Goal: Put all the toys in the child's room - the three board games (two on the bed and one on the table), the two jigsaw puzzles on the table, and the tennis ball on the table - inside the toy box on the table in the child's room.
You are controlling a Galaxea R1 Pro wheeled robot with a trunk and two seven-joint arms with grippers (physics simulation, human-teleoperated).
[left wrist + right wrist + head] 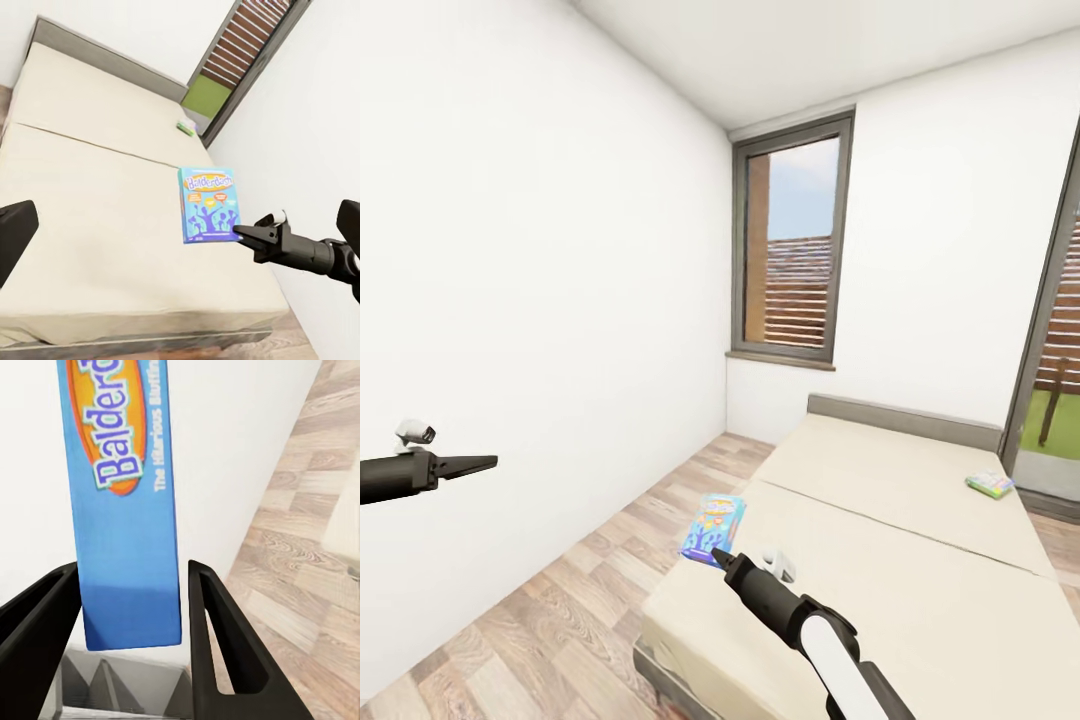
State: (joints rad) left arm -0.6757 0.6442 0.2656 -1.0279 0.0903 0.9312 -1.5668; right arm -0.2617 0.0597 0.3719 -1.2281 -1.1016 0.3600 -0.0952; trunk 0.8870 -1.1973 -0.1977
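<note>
A blue board game (712, 527) with an orange logo hangs at the near left corner of the bed (920, 560), gripped at its lower edge by my right gripper (718, 556), which is shut on it. In the right wrist view the box (127, 510) stands between both fingers (221, 645). The left wrist view shows the same box (208, 204) lifted over the beige mattress (90, 210). A second, pale green board game (990, 485) lies flat at the bed's far right edge. My left gripper (480, 464) hovers beside the left wall, open and holding nothing.
A white wall (510, 300) runs close along the left. A strip of wood-plank floor (580, 600) lies between it and the bed. A grey-framed window (792, 240) is ahead, a glass door (1055, 400) at the right, and a low grey headboard (905, 418) beyond the mattress.
</note>
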